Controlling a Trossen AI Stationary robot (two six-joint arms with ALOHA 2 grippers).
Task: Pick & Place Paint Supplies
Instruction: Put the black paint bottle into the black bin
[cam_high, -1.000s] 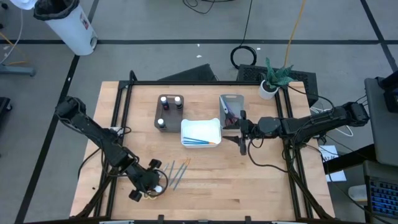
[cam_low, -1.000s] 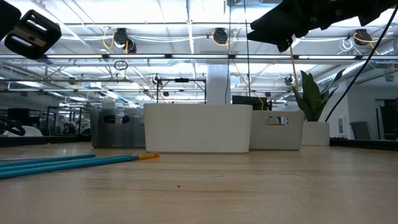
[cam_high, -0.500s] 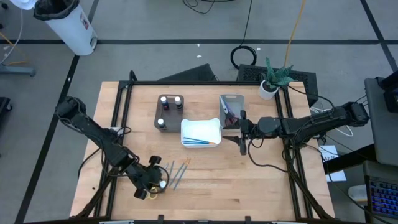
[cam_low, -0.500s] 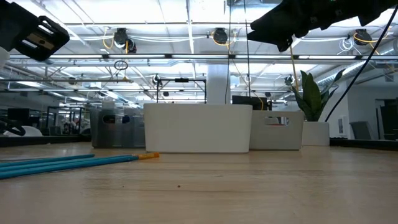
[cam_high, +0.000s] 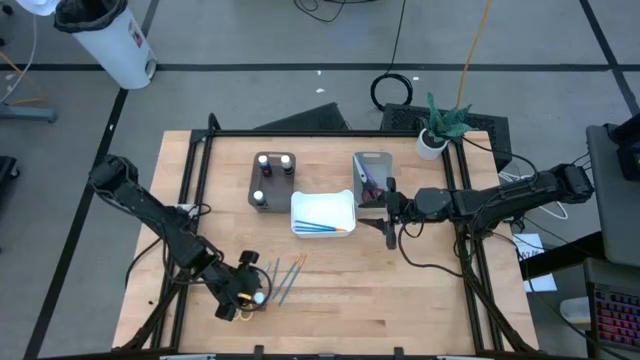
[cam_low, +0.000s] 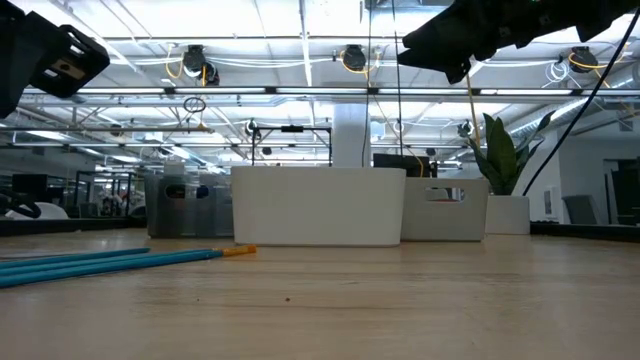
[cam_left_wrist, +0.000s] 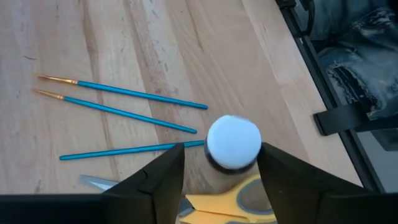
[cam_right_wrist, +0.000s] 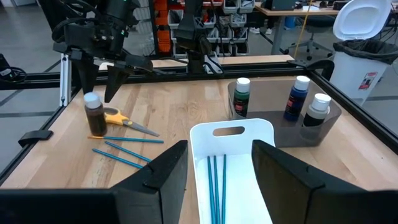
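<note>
White-capped paint bottle (cam_left_wrist: 233, 144) stands between left end effector (cam_left_wrist: 222, 171) fingers.

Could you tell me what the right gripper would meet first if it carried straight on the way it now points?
Probably the white tray: the open right gripper points along it, over the blue brushes inside. Whether it would clear the rim is unclear.

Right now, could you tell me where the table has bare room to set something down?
The front right of the table is bare wood, from the loose brushes across to the right rail. It is crowded at front left around the left gripper, and at the back around the brown tray, white tray and grey tray.
</note>
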